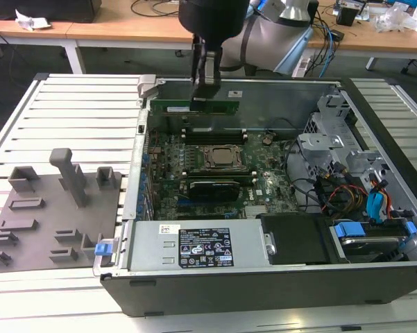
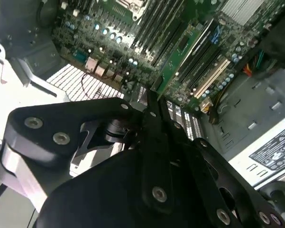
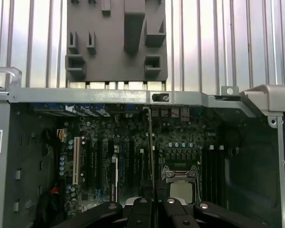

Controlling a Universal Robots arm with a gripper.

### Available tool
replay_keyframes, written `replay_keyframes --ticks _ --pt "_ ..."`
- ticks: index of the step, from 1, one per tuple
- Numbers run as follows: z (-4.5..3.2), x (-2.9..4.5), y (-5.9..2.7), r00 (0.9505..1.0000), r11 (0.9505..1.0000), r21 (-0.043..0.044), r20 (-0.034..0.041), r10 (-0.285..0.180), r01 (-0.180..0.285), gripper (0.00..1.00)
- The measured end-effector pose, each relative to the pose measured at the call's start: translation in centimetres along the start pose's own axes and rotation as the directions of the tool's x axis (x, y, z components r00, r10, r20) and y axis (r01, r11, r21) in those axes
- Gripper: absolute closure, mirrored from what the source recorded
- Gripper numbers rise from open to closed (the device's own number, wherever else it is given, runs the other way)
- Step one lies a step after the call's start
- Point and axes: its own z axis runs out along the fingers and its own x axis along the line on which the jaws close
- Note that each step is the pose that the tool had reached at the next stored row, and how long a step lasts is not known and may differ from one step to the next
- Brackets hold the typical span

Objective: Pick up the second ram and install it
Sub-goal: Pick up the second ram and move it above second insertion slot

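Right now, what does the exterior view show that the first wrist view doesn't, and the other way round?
Exterior view: the memory stick broadside, green face out, held by the fingers above the board, plus the metal drive cage. First wrist view: the stick edge-on, and a white slot. Both: the gray holder and the processor socket.

This looks like a robotics lab or electronics workshop. An opened computer case (image 1: pixel 264 295) lies on a slatted metal table (image 1: pixel 76 111). At the exterior view's twelve o'clock stand wooden benches (image 1: pixel 125 28) strewn with cables (image 1: pixel 324 52).
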Motion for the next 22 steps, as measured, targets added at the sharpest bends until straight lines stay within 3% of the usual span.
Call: replay_keyframes --ticks 4,22 --pt "0.02 -0.03 -1.74 1.0 1.0 -0.0038 0.0001 0.0 0.0 0.86" --pt "0.35 0.02 -6.87 1.0 1.0 -0.0093 0.0001 0.001 -0.001 0.86"
